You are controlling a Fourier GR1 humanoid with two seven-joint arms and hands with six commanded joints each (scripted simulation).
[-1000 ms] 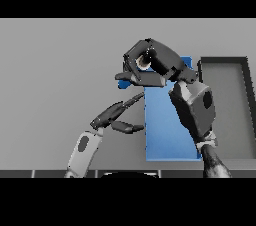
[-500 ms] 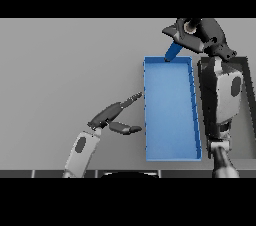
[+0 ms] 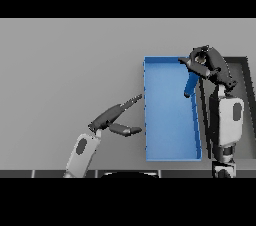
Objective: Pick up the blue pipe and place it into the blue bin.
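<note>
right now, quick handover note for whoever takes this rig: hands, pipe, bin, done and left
Right hand: curled round the top of the blue pipe, holding it over the far right corner of the blue bin, with the pipe hanging down inside the rim.
Left hand: open, fingers straight, resting on the table just left of the bin, holding nothing.
Done: pipe picked up and brought over the bin.
Left: release the pipe into the bin, then pull the right hand clear.

A bare test bench, not a home: beyond my fingers (image 3: 131, 102) lie only a plain grey table (image 3: 65, 70), a blue bin (image 3: 167, 120) and a dark tray (image 3: 245, 100).
</note>
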